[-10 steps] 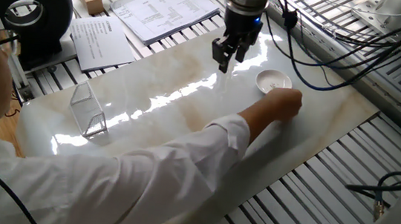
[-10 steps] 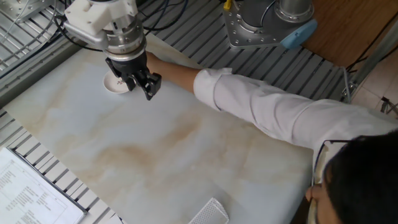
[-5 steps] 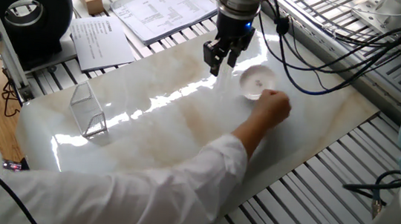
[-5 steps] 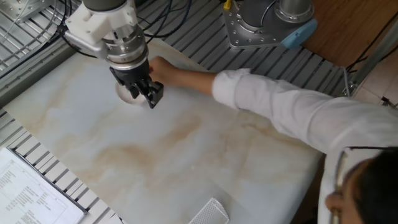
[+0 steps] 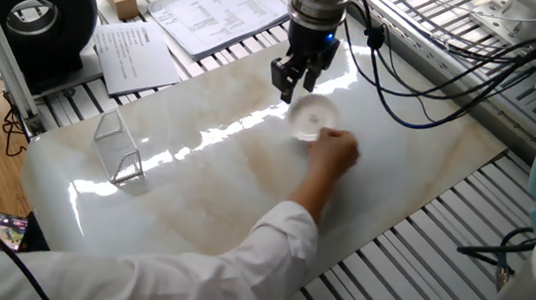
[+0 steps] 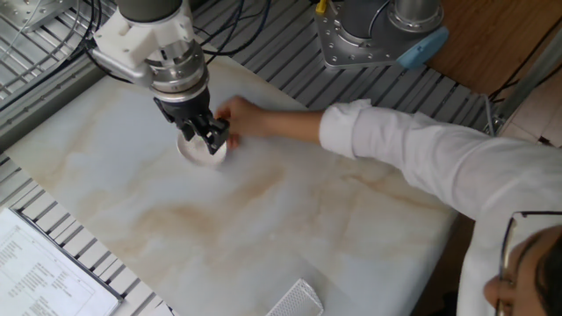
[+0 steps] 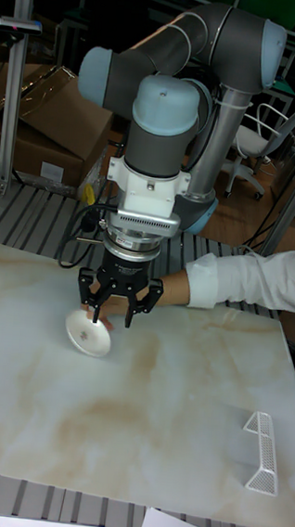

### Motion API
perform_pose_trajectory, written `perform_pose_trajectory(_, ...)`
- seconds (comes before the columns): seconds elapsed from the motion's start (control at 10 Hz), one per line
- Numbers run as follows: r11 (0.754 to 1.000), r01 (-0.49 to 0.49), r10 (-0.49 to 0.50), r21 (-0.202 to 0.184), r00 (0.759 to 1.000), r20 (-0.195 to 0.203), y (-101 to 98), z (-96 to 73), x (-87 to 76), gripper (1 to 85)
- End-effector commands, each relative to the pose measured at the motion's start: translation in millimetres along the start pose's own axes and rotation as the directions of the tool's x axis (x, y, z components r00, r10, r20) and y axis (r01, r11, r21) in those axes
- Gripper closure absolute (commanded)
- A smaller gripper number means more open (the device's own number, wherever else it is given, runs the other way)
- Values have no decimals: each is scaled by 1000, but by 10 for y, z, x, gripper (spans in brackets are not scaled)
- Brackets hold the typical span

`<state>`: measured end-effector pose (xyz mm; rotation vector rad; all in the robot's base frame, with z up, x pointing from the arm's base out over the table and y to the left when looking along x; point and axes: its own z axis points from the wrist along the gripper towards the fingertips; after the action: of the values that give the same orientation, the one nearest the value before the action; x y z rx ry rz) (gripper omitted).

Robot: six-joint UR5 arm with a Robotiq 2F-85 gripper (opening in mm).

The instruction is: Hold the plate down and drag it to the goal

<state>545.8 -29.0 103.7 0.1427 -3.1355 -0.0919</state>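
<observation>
— Where's the plate point(image 5: 309, 117) right now?

— On the marble slab point(image 5: 195, 177), toward the far side, just under and beside the gripper point(image 5: 290, 82). Looks tipped up on one edge in the tall fixed view point(image 7: 89, 332), not lying flat. Touched at the near rim by a person's hand point(image 5: 331, 149).

— And how likely to behave?

— Probably light, stiff and brittle: small, glossy, shallow, with a raised rim. On polished stone, bound to skate at the lightest sideways nudge, and to flip if pressed off-centre or on the rim. Best to come down on the middle of the dish, where the faint mark is, pressing straight down, then slide without letting up. No pinching the rim; too thin and slick for that.

— Gripper state?

— Spread apart, nothing between the fingers of its own. Seen from the tall fixed view point(image 7: 116, 310), framing the person's hand point(image 7: 117, 306); hard to say whether touching the plate at all. From the other fixed view point(image 6: 211, 139), hanging right over the plate's point(image 6: 195, 149) edge.

— And the goal?

— Well apart from the plate, at the opposite end of the slab point(image 5: 119, 146); white mesh upright panels, open corner. A long drag across bare stone, so plenty of chance to lose contact. Not safe to press while the hand point(image 6: 235, 118) is there.
</observation>
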Motion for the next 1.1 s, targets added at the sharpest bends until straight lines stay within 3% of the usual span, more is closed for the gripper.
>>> perform_pose_trajectory(0.0, 999, 40, -40, 1, 999, 23, -252, 70, 51, 327)
perform_pose_trajectory(0.4, 996, 83, -84, 8, 995, 51, -468, 349, 2, 337)
perform_pose_trajectory(0.6, 996, 94, -94, 7, 994, 51, -490, 300, 41, 340)
perform_pose_trajectory(0.7, 997, 77, -77, -4, 995, 62, -473, 336, 21, 517)
perform_pose_trajectory(0.8, 998, 56, -57, 13, 997, 61, -513, 386, 6, 833)
perform_pose_trajectory(1.0, 998, 60, -61, 5, 996, 59, -505, 382, 30, 843)
